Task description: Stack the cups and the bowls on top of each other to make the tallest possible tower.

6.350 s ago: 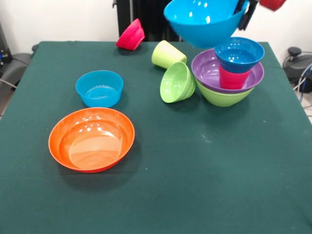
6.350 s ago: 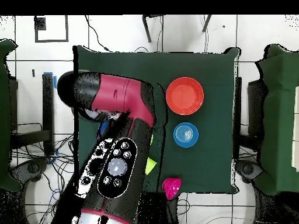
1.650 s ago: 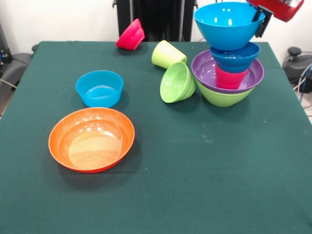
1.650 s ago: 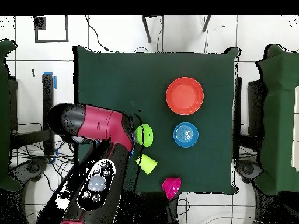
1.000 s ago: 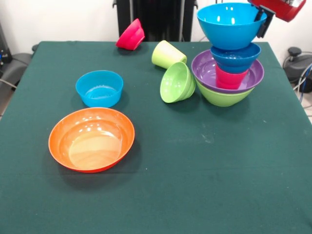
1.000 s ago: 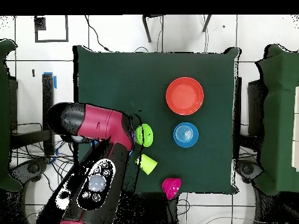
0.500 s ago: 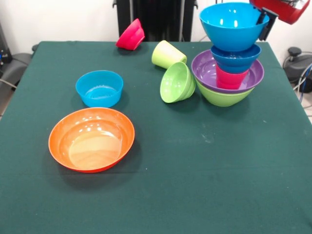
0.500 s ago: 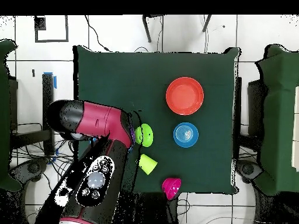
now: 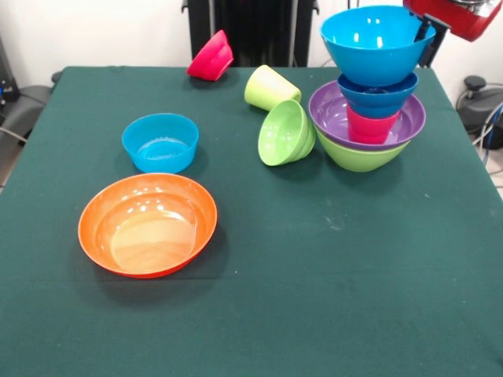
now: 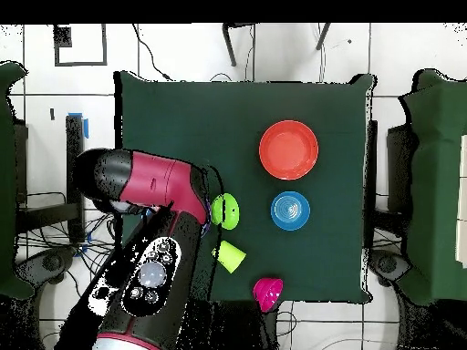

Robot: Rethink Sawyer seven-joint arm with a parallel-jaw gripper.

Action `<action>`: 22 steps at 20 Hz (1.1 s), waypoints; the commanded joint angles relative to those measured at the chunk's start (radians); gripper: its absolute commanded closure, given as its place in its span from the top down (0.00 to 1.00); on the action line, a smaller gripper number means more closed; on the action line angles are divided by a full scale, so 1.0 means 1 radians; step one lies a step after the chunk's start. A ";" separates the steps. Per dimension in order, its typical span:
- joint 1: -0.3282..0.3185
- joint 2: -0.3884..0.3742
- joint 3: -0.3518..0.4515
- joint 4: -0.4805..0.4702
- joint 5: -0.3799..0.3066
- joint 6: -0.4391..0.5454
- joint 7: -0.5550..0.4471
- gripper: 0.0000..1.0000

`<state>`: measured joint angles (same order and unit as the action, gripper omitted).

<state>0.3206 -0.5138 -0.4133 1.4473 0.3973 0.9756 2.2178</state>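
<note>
The tower stands at the right in the front view: a large lime-green bowl (image 9: 360, 155) holds a purple bowl (image 9: 332, 110), a red cup (image 9: 369, 127) and a small dark blue bowl (image 9: 379, 94). A large light blue bowl (image 9: 371, 43) sits on top, slightly tilted. My gripper (image 9: 426, 36) is shut on its right rim, with two black fingers showing there. In the overhead view my red arm (image 10: 153, 239) hides the tower. A lime green cup (image 9: 269, 88) (image 10: 230, 256) lies on its side left of the tower.
A small lime-green bowl (image 9: 284, 132) (image 10: 224, 211) lies on its side against the tower. A pink-red bowl (image 9: 211, 56) (image 10: 268, 293) is tipped at the far edge. A small light blue bowl (image 9: 160, 141) (image 10: 290, 211) and a large orange bowl (image 9: 148, 224) (image 10: 289, 149) stand upright at the left.
The large light blue bowl came from above and left of the tower down onto the dark blue bowl. Over the last second it edged slightly right with the gripper.
</note>
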 commanded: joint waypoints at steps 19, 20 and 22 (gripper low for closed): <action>-0.022 0.091 0.096 -0.076 0.005 0.035 0.191 0.00; -0.022 0.091 0.097 -0.074 0.007 0.032 0.191 0.00; -0.022 0.090 0.098 -0.072 0.009 0.028 0.189 0.00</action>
<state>0.3185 -0.4756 -0.4133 1.3920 0.3985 0.9955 2.2178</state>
